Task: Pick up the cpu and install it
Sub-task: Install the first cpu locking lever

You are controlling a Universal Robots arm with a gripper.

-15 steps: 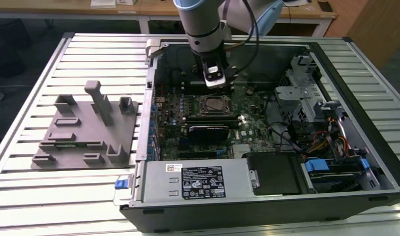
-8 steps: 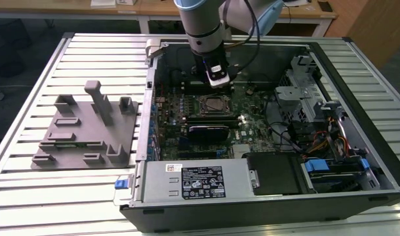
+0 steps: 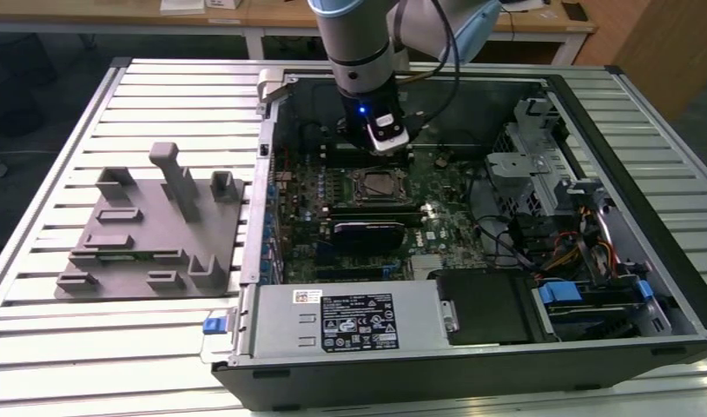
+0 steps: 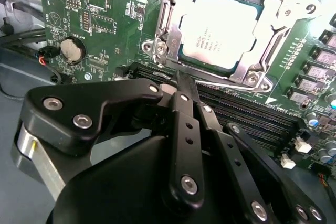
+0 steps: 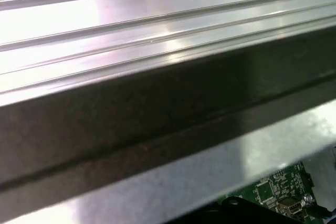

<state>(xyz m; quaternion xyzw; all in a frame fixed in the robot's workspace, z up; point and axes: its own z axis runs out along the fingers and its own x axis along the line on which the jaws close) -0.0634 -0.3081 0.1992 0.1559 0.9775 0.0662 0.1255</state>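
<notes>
The cpu [image 4: 220, 27] already lay flat in its socket frame [image 4: 167, 45] on the motherboard [image 4: 100, 19], just beyond the gripper [image 4: 184, 85], whose fingers were pressed together on nothing. Any further contact called for a light, square touch, since the chip looked seated. The arm [image 3: 360, 52] hung near-vertical inside the computer case [image 3: 470, 365].

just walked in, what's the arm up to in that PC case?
CPU install job. The cpu already sits in its motherboard socket, inside the metal retention frame. The gripper is shut with nothing in it, hanging over the board beside the socket. In the exterior view the arm reaches down into the open case.
</notes>
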